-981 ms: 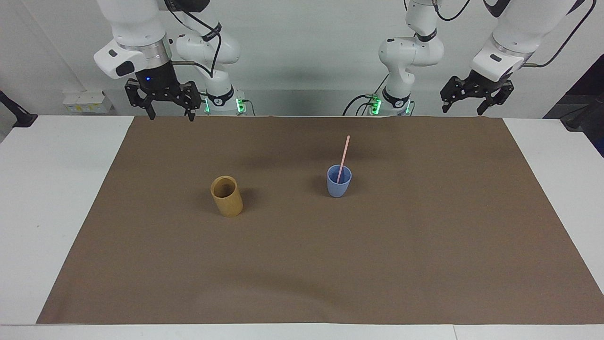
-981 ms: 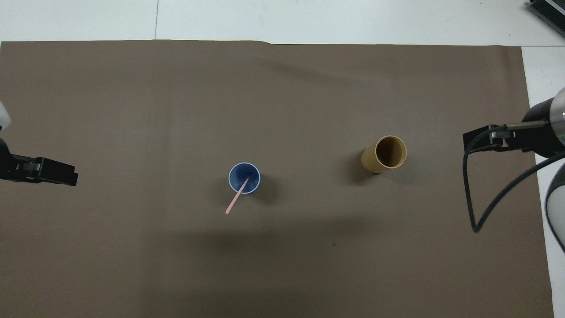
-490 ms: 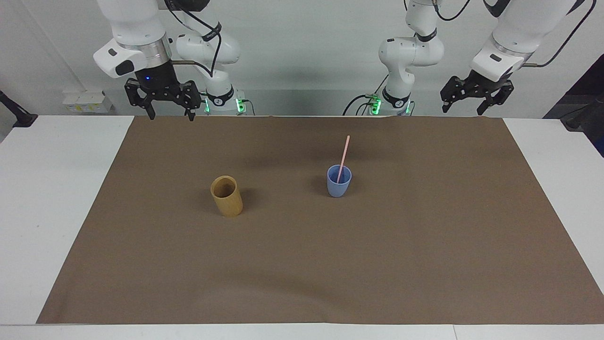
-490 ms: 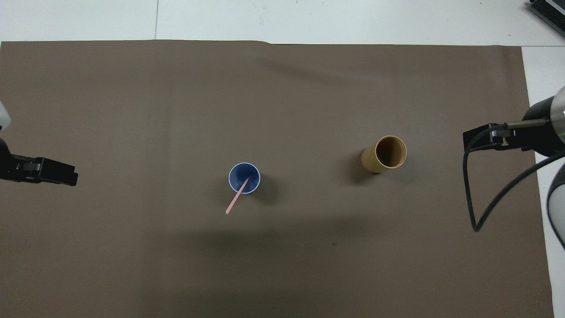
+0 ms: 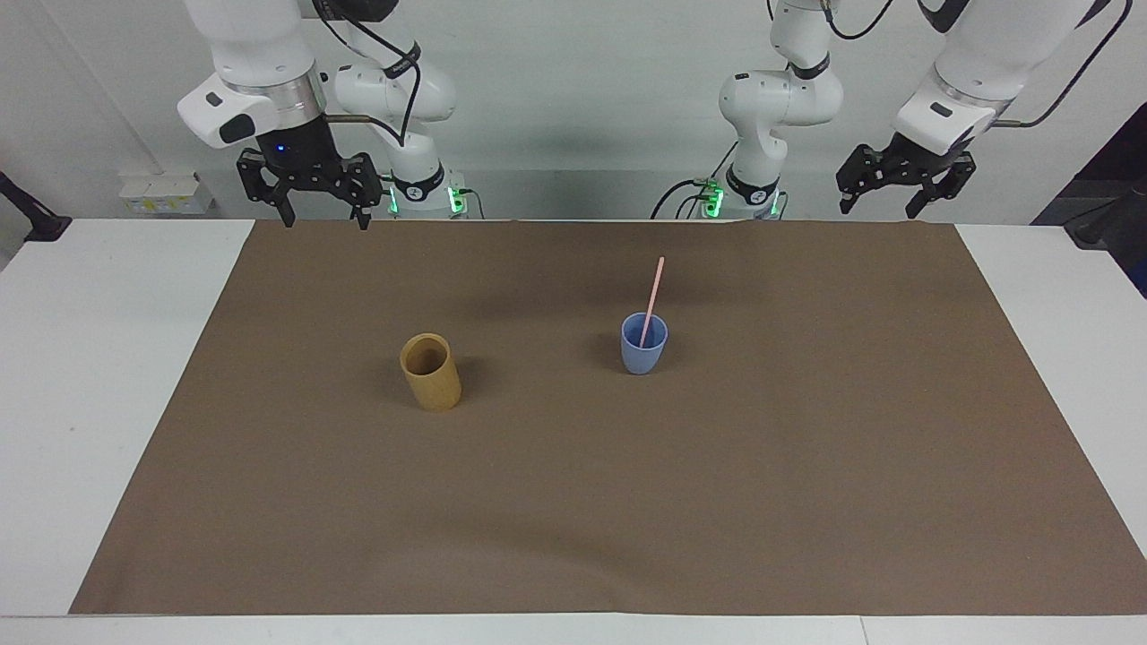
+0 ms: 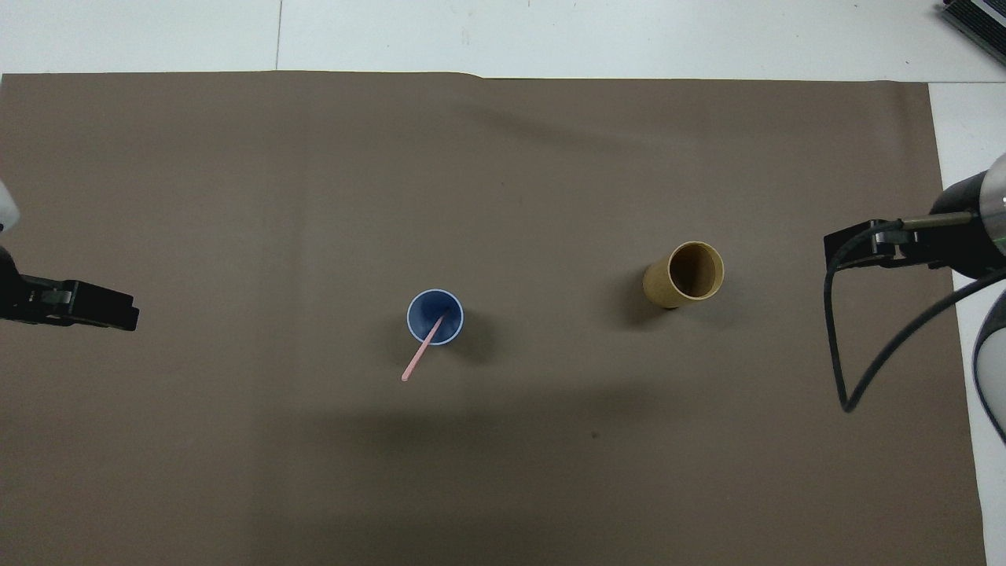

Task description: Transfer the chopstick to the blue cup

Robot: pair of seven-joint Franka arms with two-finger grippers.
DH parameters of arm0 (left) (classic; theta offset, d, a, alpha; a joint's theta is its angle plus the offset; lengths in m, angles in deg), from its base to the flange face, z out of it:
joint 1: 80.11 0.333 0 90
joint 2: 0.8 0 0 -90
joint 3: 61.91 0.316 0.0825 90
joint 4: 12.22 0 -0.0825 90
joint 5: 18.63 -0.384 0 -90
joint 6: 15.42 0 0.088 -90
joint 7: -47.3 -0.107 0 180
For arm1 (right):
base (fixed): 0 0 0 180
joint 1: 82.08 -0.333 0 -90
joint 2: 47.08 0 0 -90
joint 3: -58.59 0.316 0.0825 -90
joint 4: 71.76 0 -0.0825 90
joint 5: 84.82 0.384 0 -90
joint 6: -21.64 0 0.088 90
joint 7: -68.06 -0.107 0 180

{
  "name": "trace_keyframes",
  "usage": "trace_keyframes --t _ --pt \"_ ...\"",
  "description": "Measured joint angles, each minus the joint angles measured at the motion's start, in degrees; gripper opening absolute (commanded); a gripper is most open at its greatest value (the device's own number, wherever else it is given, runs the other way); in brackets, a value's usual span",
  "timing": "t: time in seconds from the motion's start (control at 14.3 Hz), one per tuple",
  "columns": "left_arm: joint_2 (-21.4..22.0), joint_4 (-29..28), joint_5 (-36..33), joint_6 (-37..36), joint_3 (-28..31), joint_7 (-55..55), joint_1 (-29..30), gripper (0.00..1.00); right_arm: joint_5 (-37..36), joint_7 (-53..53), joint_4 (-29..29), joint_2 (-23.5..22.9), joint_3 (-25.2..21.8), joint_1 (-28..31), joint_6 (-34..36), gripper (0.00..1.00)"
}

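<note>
The chopstick stood tilted in the blue cup, nearer the left gripper; both it and the right gripper hung spread, empty.

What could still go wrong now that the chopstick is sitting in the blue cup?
1. The chopstick leans on the rim of the blue cup with most of its length sticking out, so a bump might tip the small cup over.
2. The left gripper and the right gripper hang with jaws open over the left and right sides of the mat; a low sweep across could catch the stick's raised tip.
</note>
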Motion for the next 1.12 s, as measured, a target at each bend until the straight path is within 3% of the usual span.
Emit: trace_keyframes --t 1.12 --pt "0.0 0.0 0.0 0.0 0.0 0.0 0.0 1.00 2.8 -4.0 0.4 0.0 -0.1 0.1 0.3 1.00"
